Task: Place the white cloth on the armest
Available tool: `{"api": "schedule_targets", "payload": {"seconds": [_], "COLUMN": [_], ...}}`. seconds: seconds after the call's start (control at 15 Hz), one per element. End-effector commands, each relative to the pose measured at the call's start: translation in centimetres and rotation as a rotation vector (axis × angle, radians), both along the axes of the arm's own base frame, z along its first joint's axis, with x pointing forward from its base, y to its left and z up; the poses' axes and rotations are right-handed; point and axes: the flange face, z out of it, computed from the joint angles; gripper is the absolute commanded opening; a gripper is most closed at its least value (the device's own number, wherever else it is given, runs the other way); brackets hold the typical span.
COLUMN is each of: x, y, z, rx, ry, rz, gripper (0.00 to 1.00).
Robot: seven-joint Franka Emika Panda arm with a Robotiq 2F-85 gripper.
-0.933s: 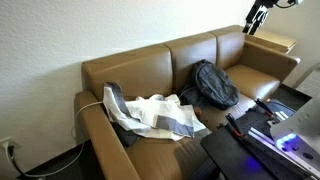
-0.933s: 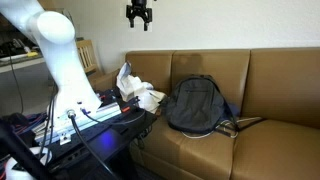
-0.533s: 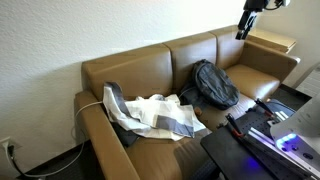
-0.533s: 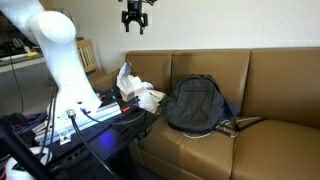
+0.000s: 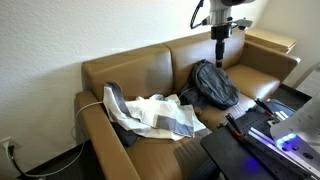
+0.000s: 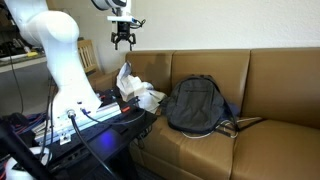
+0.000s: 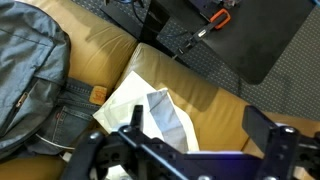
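The white cloth [image 5: 160, 115] with grey stripes lies crumpled on the end seat of the brown sofa [image 5: 150, 65]. It also shows in an exterior view [image 6: 137, 92] and in the wrist view [image 7: 140, 108]. The sofa's armrest [image 5: 103, 128] runs beside the cloth. My gripper [image 5: 220, 37] hangs in the air above the sofa back, high over the cloth, with the backpack off to one side. It shows high above the cloth in an exterior view [image 6: 123, 41]. In the wrist view the gripper [image 7: 200, 140] is open and empty.
A dark grey backpack [image 5: 213, 85] lies on the middle seat, also seen in an exterior view [image 6: 195, 105] and the wrist view [image 7: 30, 70]. A black table [image 5: 245, 150] with cables stands in front of the sofa. The white robot arm [image 6: 58, 55] rises beside it.
My gripper has moved from above the far armrest toward the middle of the sofa and come lower. The cloth and backpack have not moved.
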Motion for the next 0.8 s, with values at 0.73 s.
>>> {"api": "schedule_targets", "payload": {"seconds": [0.73], "x": [1.9], "y": [6.9], "z": [-18.4], "rx": [0.003], "ry": [0.011], "rz": [-0.078], "gripper": [1.0]}}
